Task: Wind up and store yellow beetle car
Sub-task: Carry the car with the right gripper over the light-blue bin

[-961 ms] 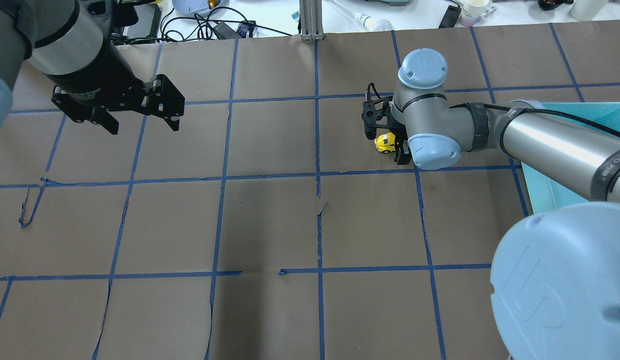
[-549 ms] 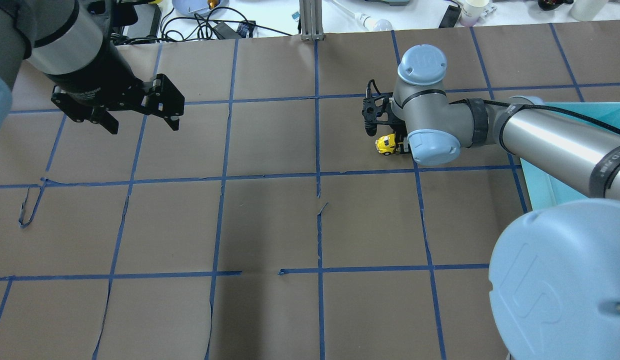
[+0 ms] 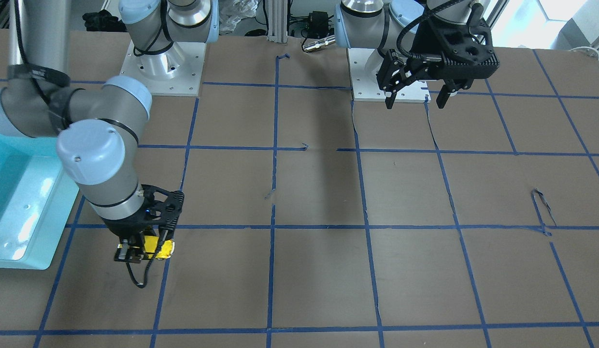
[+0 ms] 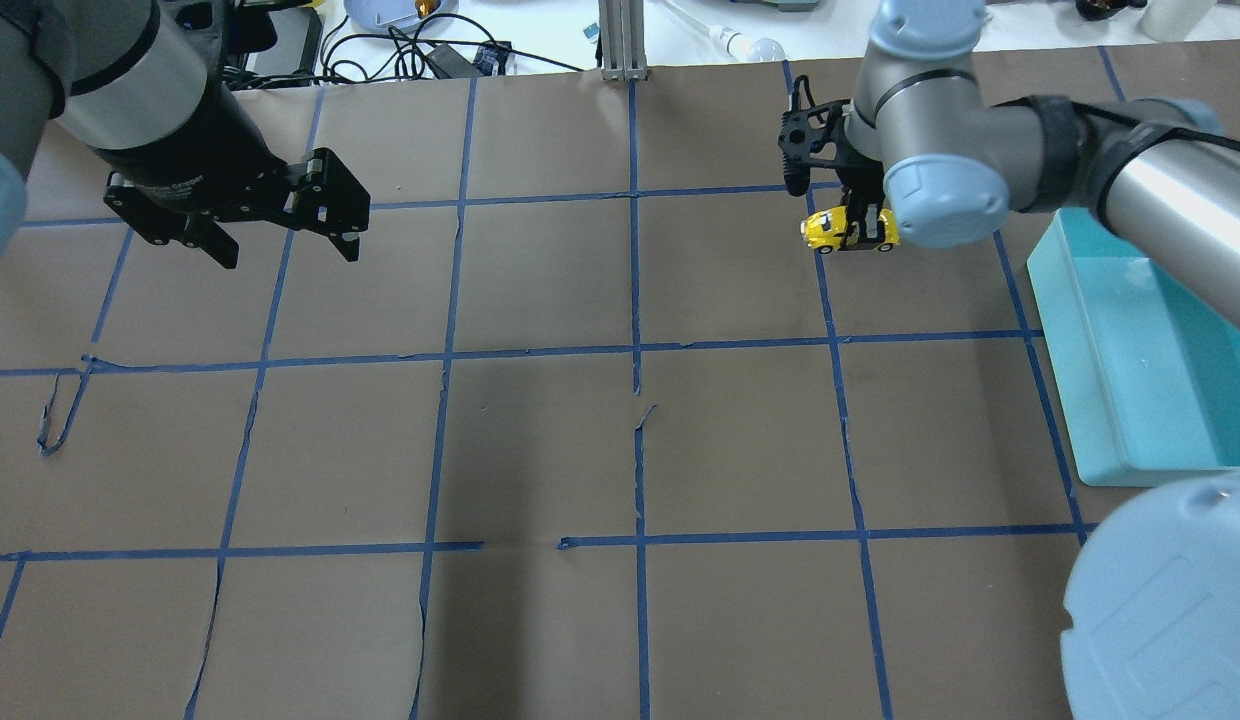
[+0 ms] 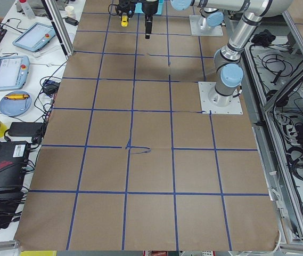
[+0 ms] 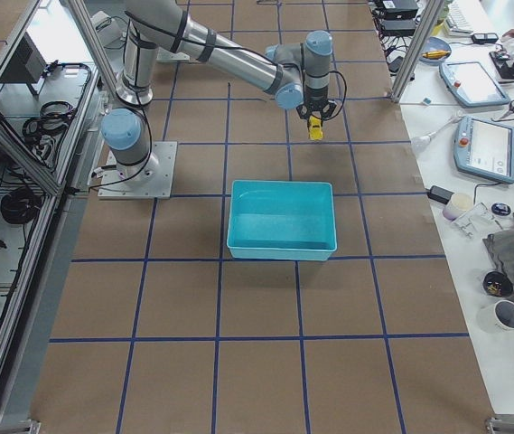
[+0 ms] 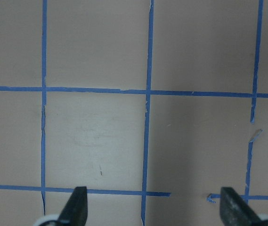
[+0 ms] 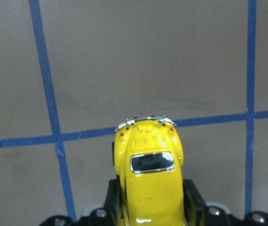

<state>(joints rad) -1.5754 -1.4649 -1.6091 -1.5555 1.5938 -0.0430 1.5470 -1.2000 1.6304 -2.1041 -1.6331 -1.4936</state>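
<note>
The yellow beetle car (image 4: 830,229) is a small glossy toy with dark windows. My right gripper (image 4: 860,236) is shut on its sides and holds it over the brown table's far right part. The right wrist view shows the car (image 8: 149,174) from above, clamped between both black fingers (image 8: 193,200). It also shows in the front view (image 3: 157,247), just right of the teal bin. My left gripper (image 4: 288,252) is open and empty, hovering over the far left of the table; its fingertips (image 7: 76,207) frame bare paper.
A teal bin (image 4: 1080,330) stands on the table at the right, near the held car; it looks empty in the right side view (image 6: 281,244). Blue tape (image 4: 635,350) grids the brown paper cover. Cables and devices lie beyond the far edge.
My right arm has carried the car toward the far edge and to the right in the overhead view. The left arm has not moved.
</note>
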